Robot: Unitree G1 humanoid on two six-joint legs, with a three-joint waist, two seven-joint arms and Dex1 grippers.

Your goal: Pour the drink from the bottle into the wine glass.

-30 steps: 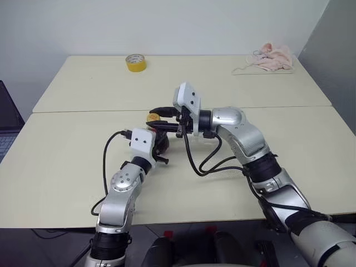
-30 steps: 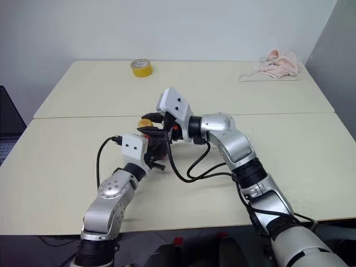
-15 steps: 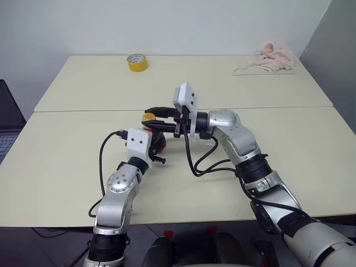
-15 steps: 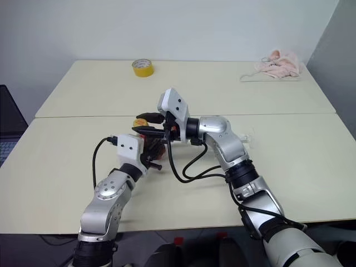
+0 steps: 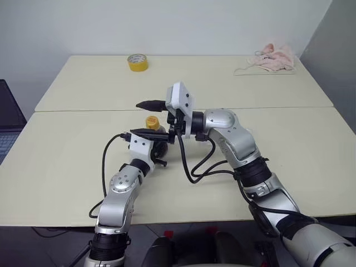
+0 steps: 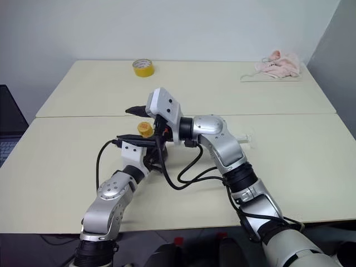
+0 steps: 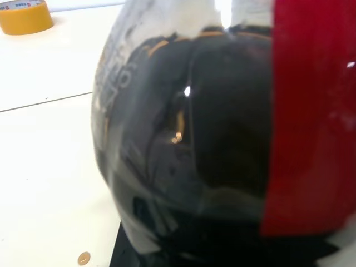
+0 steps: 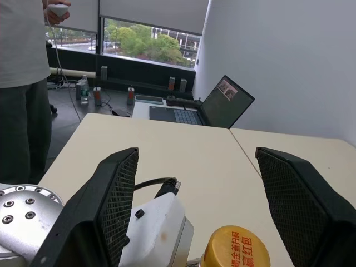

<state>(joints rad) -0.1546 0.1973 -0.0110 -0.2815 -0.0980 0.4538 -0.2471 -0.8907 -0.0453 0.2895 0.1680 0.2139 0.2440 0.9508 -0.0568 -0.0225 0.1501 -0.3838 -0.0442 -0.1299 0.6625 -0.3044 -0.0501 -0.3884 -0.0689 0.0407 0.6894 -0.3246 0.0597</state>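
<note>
1. Two cream tabletops (image 5: 67, 167) sit pushed together edge to edge, and the action is on the near one, close to the seam.
2. Left gripper (image 5: 151, 146) is clamped tight on the bottle (image 7: 189, 139), which stands upright near the far edge of the near tabletop, roughly mid-width. From the left wrist view you get the round clear body full of dark drink (image 7: 222, 122), and a red label (image 7: 306, 111) running down one side.
3. Yellow cap (image 8: 236, 249) is on the bottle's neck, with red print on top.
4. Right gripper (image 8: 214, 211) comes in sideways, level, pointing toward the robot's left, jaws spread wide. One black finger (image 5: 150, 104) sits past the cap on the far side, the other (image 5: 146, 133) on the near side, neither touching it.
5. Yellow tape roll (image 5: 136, 62) sits by the far edge of the far tabletop, left of middle.
6. Pink cloth (image 5: 272, 57) is bunched at the far right corner of that same tabletop.
7. Laptop (image 8: 214, 108), open, on another table in the right wrist view, plus a person (image 8: 22, 83) standing in the room behind.
</note>
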